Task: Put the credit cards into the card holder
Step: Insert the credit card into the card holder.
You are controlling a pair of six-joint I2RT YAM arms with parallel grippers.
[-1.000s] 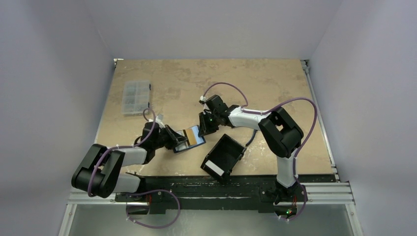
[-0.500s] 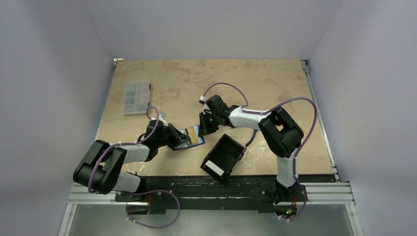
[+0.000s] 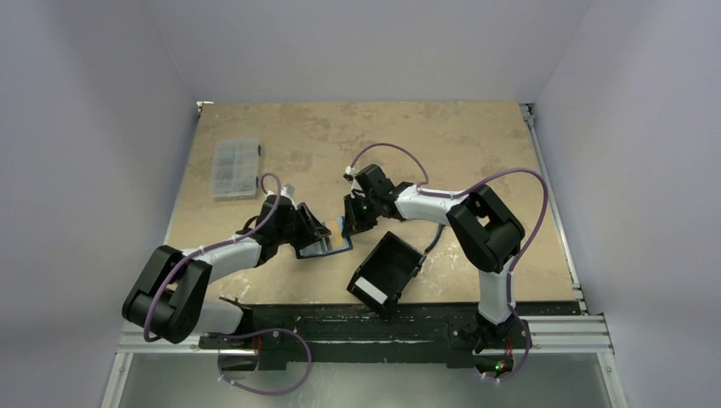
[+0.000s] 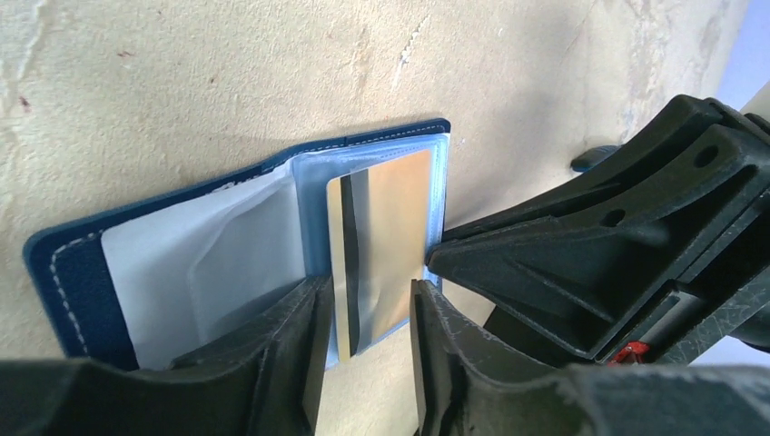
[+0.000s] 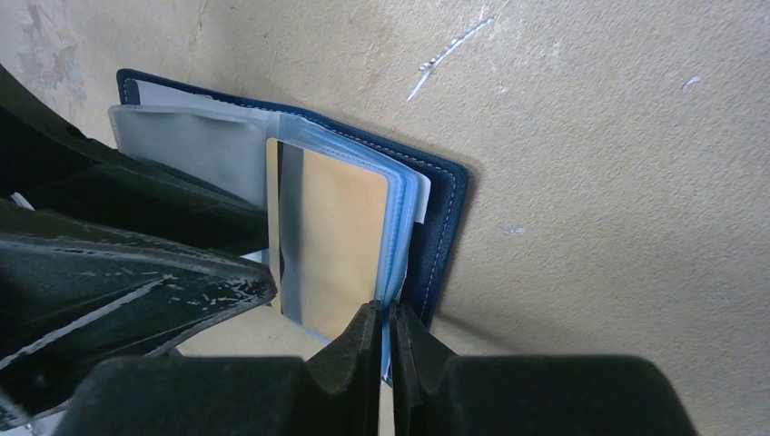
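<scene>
The card holder (image 3: 333,241) lies open on the table between my two grippers, navy blue with clear plastic sleeves (image 4: 227,263). A gold credit card (image 4: 386,241) with a black stripe sits partly inside a sleeve, its near end sticking out. My left gripper (image 4: 370,331) is open, with its fingers on either side of the card's near end. My right gripper (image 5: 385,318) is shut on the edge of the card holder's sleeves (image 5: 404,227) and pins it. In the top view the left gripper (image 3: 311,231) and the right gripper (image 3: 349,223) face each other across the holder.
A black box-shaped tray (image 3: 387,270) with a white label stands just in front of the right gripper. A clear plastic compartment box (image 3: 235,167) lies at the far left. The table's front rail (image 3: 383,323) runs along the near edge.
My left gripper has opened at the card holder. The card shows less outside the holder than before. The right gripper has stayed put.
</scene>
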